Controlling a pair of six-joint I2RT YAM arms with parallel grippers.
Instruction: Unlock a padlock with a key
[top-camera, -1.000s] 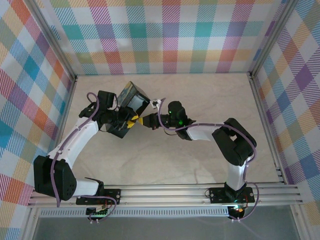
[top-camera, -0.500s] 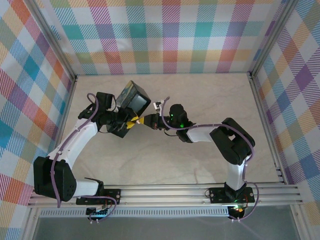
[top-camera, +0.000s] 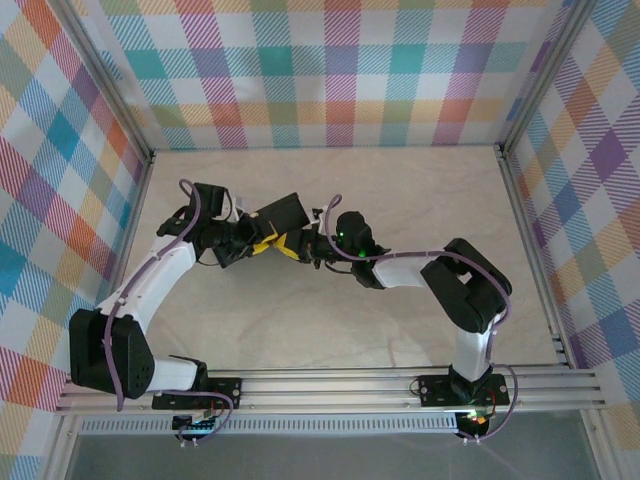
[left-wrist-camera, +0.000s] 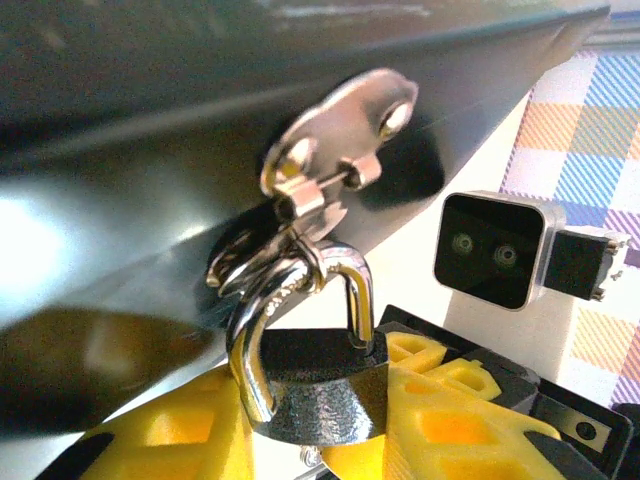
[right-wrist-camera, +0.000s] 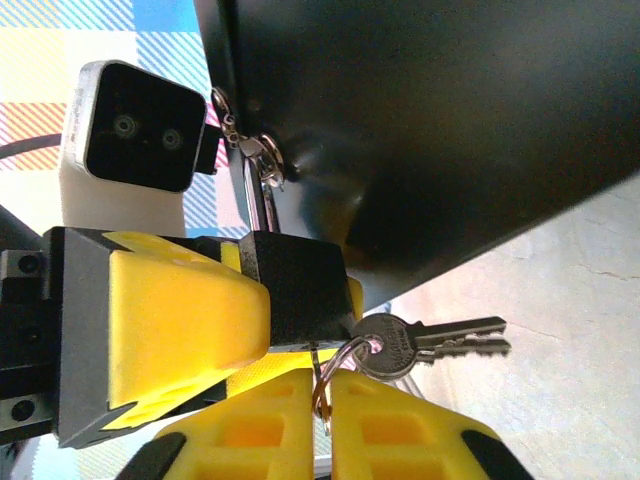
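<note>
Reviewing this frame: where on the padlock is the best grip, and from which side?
The padlock by its dark body, from the side away from the box, as the left fingers do: its shackle is hooked through the box's hasp.

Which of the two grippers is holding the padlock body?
The left gripper: its yellow pads clamp the dark padlock, whereas the right gripper is pinched shut beneath it on the key.

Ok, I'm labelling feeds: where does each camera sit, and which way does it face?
Top external: overhead at the near edge, facing down on the table; left arm, right arm show.
Left wrist: past its yellow fingers at the padlock.
Right wrist: past its own fingers, at the padlock from opposite.
Shared: the padlock, and each other's camera.
</note>
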